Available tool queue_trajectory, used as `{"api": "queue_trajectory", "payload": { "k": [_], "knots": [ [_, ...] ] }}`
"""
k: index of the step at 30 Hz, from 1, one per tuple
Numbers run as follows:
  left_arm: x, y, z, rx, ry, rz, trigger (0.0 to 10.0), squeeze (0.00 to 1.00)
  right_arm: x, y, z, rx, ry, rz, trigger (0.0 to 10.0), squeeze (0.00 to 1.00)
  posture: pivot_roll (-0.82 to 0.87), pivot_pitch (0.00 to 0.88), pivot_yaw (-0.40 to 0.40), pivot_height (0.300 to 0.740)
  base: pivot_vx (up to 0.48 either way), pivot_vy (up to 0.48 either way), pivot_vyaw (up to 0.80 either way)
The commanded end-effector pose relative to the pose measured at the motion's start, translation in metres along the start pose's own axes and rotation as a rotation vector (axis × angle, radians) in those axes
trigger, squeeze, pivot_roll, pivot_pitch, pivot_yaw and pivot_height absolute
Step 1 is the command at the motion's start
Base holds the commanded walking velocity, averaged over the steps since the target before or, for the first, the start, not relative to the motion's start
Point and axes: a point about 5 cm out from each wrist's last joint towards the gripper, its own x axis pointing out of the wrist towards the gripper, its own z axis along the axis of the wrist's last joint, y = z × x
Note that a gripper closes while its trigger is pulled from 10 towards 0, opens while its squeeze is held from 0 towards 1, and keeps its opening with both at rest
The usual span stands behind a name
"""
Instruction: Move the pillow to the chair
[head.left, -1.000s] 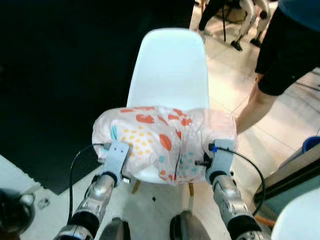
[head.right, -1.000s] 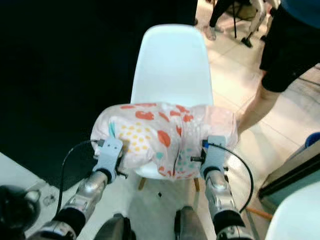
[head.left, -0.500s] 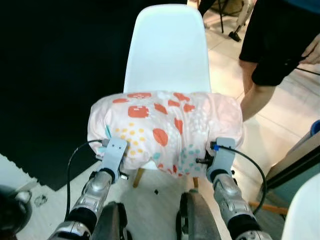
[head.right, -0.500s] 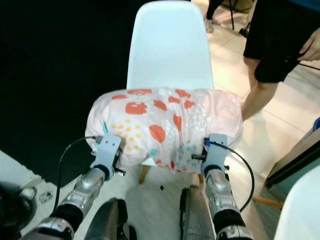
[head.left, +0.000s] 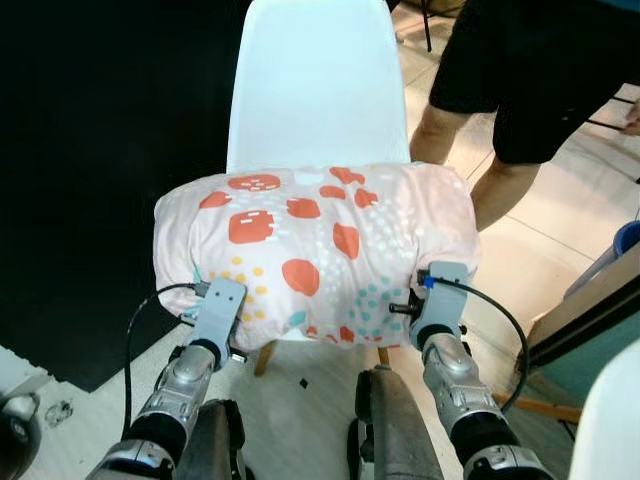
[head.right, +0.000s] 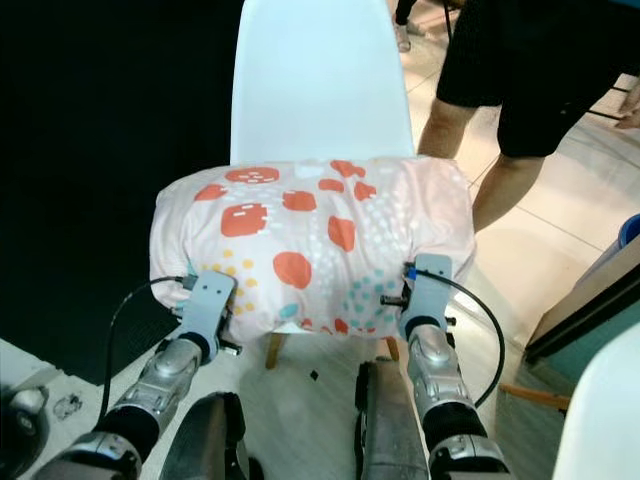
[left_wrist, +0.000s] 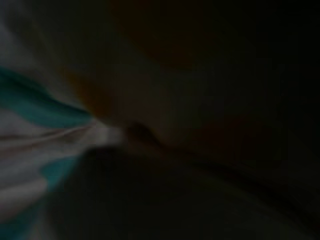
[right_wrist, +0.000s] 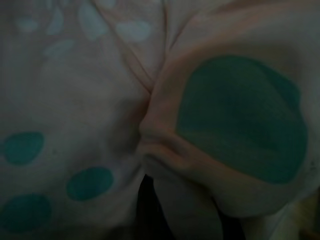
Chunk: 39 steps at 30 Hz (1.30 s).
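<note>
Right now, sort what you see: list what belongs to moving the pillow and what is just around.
Part of the job:
- pillow, held over the seat
- white chair
- left gripper at the pillow's near edge
- right gripper at the pillow's near edge

Just around:
- a person's legs to the chair's right
- black mat on the floor

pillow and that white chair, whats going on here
The robot carries a patterned pillow with both arms, the left tool and right tool at its near edge. The pillow is over the seat of the white chair; whether it rests there is unclear. A person stands beside the chair on the right.
</note>
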Motion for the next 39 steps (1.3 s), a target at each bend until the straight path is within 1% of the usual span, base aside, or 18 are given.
{"api": "queue_trajectory", "payload": {
  "k": [1, 5, 8, 10, 11, 13, 14, 16, 21, 26, 31, 33, 34, 35, 36, 37, 38, 39],
  "knots": [
    [0.000, 0.003, -0.001, 0.043, 0.001, 0.012, 10.0, 0.00, -0.001, 0.005, -0.010, 0.009, 0.045, 0.012, 10.0, 0.00, -0.05, 0.288, -0.036, 0.592, 0.000, 0.000, 0.00],
    [0.000, 0.000, -0.007, 0.064, 0.032, 0.026, 10.0, 0.00, 0.001, 0.003, -0.013, 0.002, 0.071, -0.010, 10.0, 0.00, -0.05, 0.287, -0.039, 0.592, 0.000, 0.000, 0.00],
    [0.001, -0.006, -0.003, 0.001, 0.006, 0.019, 10.0, 0.00, 0.003, 0.004, -0.010, 0.022, 0.063, -0.003, 10.0, 0.00, -0.04, 0.277, -0.040, 0.592, 0.000, 0.000, 0.00],
    [0.001, -0.007, -0.001, -0.016, -0.001, 0.008, 10.0, 0.00, 0.003, 0.004, -0.010, 0.032, 0.058, 0.003, 10.0, 0.00, -0.04, 0.276, -0.039, 0.592, 0.000, 0.000, 0.00],
    [0.001, -0.009, -0.001, -0.031, -0.004, -0.005, 10.0, 0.00, 0.003, 0.003, -0.009, 0.038, 0.049, 0.004, 10.0, 0.59, -0.04, 0.274, -0.038, 0.592, 0.000, 0.000, 0.00],
    [0.001, -0.009, -0.001, -0.040, -0.007, -0.013, 10.0, 0.00, 0.003, 0.003, -0.009, 0.043, 0.042, 0.005, 10.0, 0.59, -0.04, 0.273, -0.037, 0.592, 0.000, 0.000, 0.00],
    [0.001, -0.010, -0.001, -0.055, -0.012, -0.020, 10.0, 1.00, 0.003, 0.002, -0.008, 0.046, 0.032, 0.006, 10.0, 1.00, -0.04, 0.268, -0.035, 0.592, 0.000, 0.000, 0.00],
    [0.000, -0.011, 0.000, -0.085, -0.024, -0.028, 10.0, 1.00, 0.001, 0.000, -0.009, 0.049, 0.024, 0.000, 10.0, 1.00, -0.04, 0.263, -0.032, 0.592, 0.000, 0.000, 0.00],
    [-0.003, -0.010, -0.002, -0.097, -0.045, -0.031, 10.0, 1.00, -0.002, -0.002, -0.013, 0.061, 0.012, 0.002, 10.0, 1.00, -0.04, 0.248, -0.031, 0.592, 0.000, 0.000, 0.00],
    [-0.015, -0.007, -0.013, -0.162, -0.064, -0.027, 10.0, 1.00, -0.010, -0.009, -0.022, 0.099, 0.006, 0.004, 10.0, 1.00, -0.03, 0.225, -0.030, 0.592, 0.000, 0.000, 0.00],
    [-0.024, -0.004, -0.021, -0.181, -0.071, -0.021, 10.0, 1.00, -0.017, -0.014, -0.029, 0.114, -0.003, 0.003, 10.0, 1.00, -0.03, 0.208, -0.031, 0.592, 0.000, 0.000, 0.00],
    [-0.039, -0.001, -0.023, -0.192, -0.102, -0.020, 10.0, 1.00, -0.029, -0.023, -0.034, 0.137, -0.027, -0.015, 10.0, 1.00, -0.03, 0.187, -0.026, 0.592, 0.000, 0.000, 0.00],
    [-0.039, -0.001, -0.023, -0.192, -0.102, -0.020, 10.0, 1.00, -0.029, -0.023, -0.034, 0.137, -0.027, -0.015, 10.0, 1.00, -0.03, 0.187, -0.026, 0.592, 0.000, 0.000, 0.00],
    [-0.052, 0.000, -0.023, -0.183, -0.127, -0.026, 10.0, 1.00, -0.039, -0.031, -0.037, 0.140, -0.035, -0.038, 10.0, 1.00, -0.03, 0.177, -0.023, 0.592, 0.000, 0.000, 0.00],
    [-0.052, 0.000, -0.023, -0.183, -0.127, -0.026, 10.0, 1.00, -0.039, -0.031, -0.037, 0.140, -0.035, -0.038, 10.0, 1.00, -0.03, 0.177, -0.023, 0.592, 0.000, 0.000, 0.00],
    [-0.060, 0.001, -0.022, -0.169, -0.138, -0.024, 10.0, 1.00, -0.046, -0.034, -0.037, 0.126, -0.036, -0.042, 10.0, 1.00, -0.03, 0.175, -0.024, 0.592, 0.000, 0.000, 0.00],
    [-0.065, 0.001, -0.022, -0.177, -0.136, -0.030, 10.0, 1.00, -0.050, -0.035, -0.038, 0.118, -0.034, -0.037, 10.0, 0.00, -0.03, 0.173, -0.025, 0.592, 0.000, 0.000, 0.00],
    [-0.065, 0.001, -0.022, -0.177, -0.136, -0.030, 10.0, 1.00, -0.050, -0.035, -0.038, 0.118, -0.034, -0.037, 10.0, 0.00, -0.03, 0.173, -0.025, 0.592, 0.000, 0.000, 0.00]
  ]
}}
